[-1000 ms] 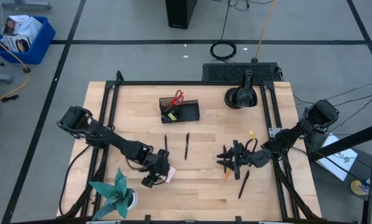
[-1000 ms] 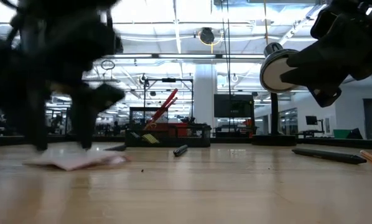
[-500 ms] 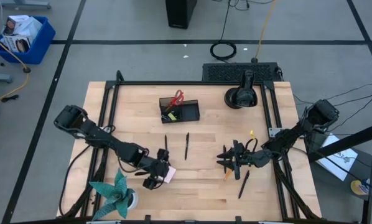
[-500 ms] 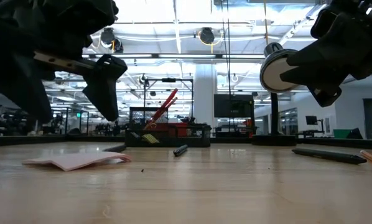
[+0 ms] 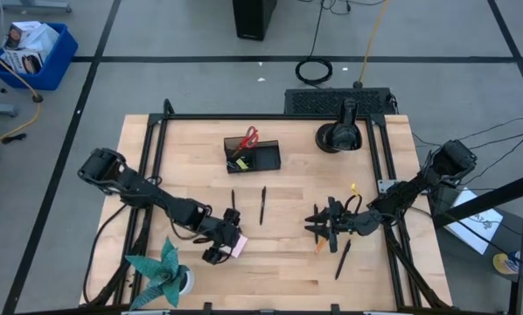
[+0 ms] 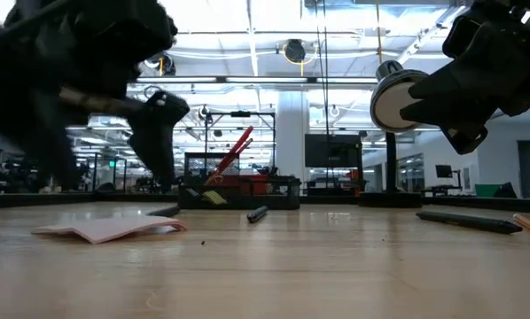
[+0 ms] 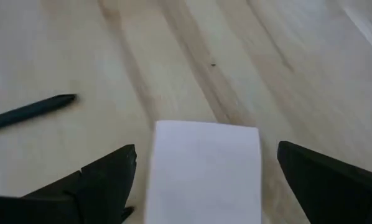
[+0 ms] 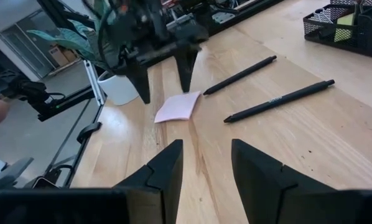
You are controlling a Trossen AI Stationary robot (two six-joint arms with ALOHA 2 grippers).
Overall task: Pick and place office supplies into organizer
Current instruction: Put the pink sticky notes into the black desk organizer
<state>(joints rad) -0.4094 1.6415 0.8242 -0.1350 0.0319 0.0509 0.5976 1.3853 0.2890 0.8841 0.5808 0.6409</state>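
Note:
The pink sticky-note pad [image 5: 239, 246] [image 7: 204, 171] lies flat on the table near its front edge. My left gripper [image 5: 220, 247] [image 7: 206, 149] hangs open just above it, one finger on either side and clear of it; the low view shows the gripper [image 6: 101, 177] off the wood. My right gripper [image 5: 318, 226] [image 8: 201, 168] hovers open at the right, holding nothing. The black organizer [image 5: 253, 156] stands at the far middle with red-handled scissors [image 5: 250, 136] upright in it. Two black pens [image 5: 233, 200] [image 5: 262, 205] lie between the organizer and the pad.
A teal paper plant [image 5: 161, 271] stands at the front left corner, close to my left arm. A round black object with a post [image 5: 340, 136] is at the far right. Another black pen [image 5: 342, 259] and an orange pencil [image 5: 319, 248] lie below my right gripper.
My left gripper has opened wider and its fingertips have risen from the table at the pad. The pad has stayed on the wood.

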